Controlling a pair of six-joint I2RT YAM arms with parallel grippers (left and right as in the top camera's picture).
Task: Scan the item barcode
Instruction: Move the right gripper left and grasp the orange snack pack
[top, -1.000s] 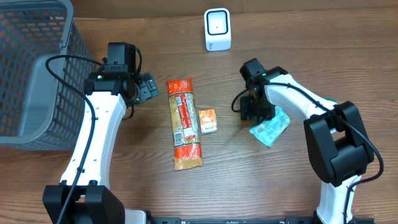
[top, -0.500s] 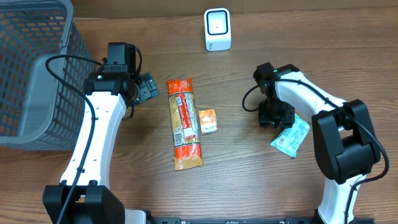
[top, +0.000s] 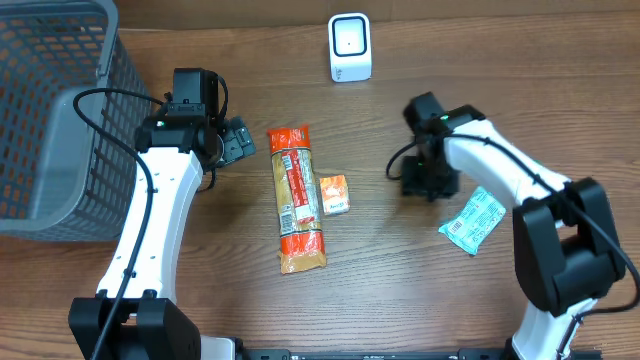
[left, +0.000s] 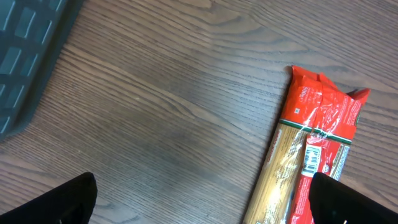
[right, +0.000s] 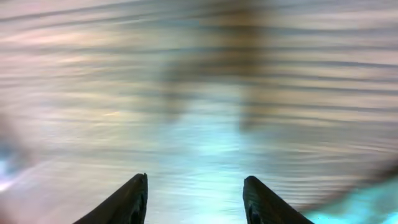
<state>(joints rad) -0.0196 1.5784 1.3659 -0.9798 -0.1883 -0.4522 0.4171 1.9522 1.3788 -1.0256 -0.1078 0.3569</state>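
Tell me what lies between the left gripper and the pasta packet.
Nothing: bare table separates left gripper from pasta packet, clear in overhead and left wrist views.

Far left's walled off by the grey basket (top: 40, 150). The middle's taken up by the pasta pack (top: 297, 200) and orange box (top: 334, 194); bare table (top: 390, 285) is left near-right, up to the teal packet (top: 473, 220).

Even light, heavy right-wrist motion blur
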